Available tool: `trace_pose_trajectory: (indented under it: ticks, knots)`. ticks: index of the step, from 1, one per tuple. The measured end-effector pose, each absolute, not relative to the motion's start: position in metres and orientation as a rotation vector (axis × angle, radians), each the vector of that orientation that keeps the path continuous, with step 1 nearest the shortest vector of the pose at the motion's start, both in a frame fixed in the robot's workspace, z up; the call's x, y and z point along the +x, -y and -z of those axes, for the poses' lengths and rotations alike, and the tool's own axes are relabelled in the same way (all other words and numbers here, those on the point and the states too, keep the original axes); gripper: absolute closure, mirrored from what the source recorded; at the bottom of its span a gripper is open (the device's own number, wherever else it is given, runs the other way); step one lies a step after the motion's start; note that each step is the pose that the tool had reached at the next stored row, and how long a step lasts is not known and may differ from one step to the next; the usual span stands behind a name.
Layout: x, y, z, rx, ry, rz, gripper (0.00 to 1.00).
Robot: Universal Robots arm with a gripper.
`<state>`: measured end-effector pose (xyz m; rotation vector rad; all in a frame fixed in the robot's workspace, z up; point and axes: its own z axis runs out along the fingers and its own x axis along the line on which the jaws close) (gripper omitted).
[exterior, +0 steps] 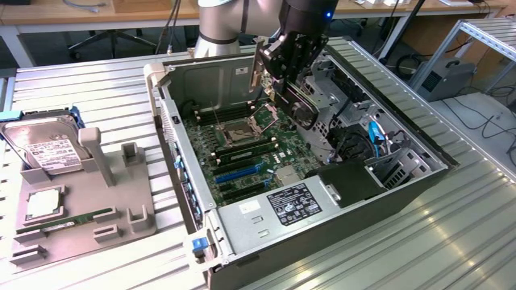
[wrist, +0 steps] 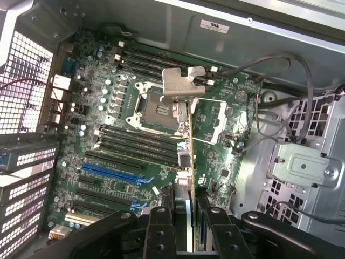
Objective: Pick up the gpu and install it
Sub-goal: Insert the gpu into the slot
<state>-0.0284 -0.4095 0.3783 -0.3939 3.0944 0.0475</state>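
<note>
Currently the gripper (wrist: 186, 208) pinches the gpu (wrist: 181, 86) edge-on above the motherboard (exterior: 241, 151), which I judge keeps its connector edge facing the slots (wrist: 113, 174). The card hangs over the motherboard beside the CPU socket (wrist: 156, 108), not seated.

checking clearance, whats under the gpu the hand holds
Under the thin black gpu card with silver bracket, held in the black hand, lies the green motherboard: square metal cpu socket and long black slots. The strip beneath the card's edge and the hand is covered.

gpu (wrist: 190, 141): thin card, silver bracket at one end
pose: held on edge
place: gripped in claw (wrist: 186, 209), above motherboard (wrist: 124, 162)
</note>
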Motion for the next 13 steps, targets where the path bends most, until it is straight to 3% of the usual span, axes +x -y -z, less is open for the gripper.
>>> trace_pose_trajectory:
  ticks: [13]
  knots:
    - [-0.0284, 0.4095, -0.3783, -0.412, -3.092, -0.048, 0.73]
